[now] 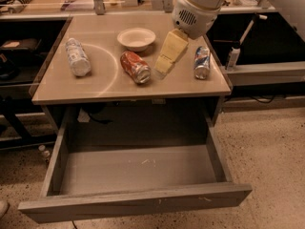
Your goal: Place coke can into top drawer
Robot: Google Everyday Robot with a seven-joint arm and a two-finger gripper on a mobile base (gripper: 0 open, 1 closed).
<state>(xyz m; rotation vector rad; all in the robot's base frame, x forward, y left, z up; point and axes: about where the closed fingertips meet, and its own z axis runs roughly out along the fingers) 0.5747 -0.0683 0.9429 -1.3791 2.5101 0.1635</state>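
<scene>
1. Floor (269,149): speckled, pale, visible to the right of and below the furniture.

2. Table (95,87): a tan, flat top standing above the drawer bay. All loose items listed below rest on this top.

3. Top drawer (136,171): stands fully open below the front edge of the table top, extended toward the camera. The box is wide, shallow and grey, and the flat front panel is the part nearest the camera. A few small pale marks show on the drawer floor.

4. Arm (199,7): a white housing that enters from the upper right and hangs over the rear right part of the table top.

5. Gripper (163,68): a pale yellow wedge slanting down and to the left from the arm housing. Its tip is well above the table top, just beside the right side of the coke can, between that can and the blue, red and silver can. It is not in contact with the coke can. Whether the gripper is open or closed cannot be determined from this view.

6. Bowl (136,38): white, upright, at the rear centre of the top, behind the coke can.

7. White and pale-blue can (77,57): on its side, left part of the top, well apart from the others.

8. Coke can (135,67): red (silver end toward the front right), on its side near the centre of the top, not in the drawer.

9. Blue, red and silver can (202,62): on its side near the right edge.
</scene>
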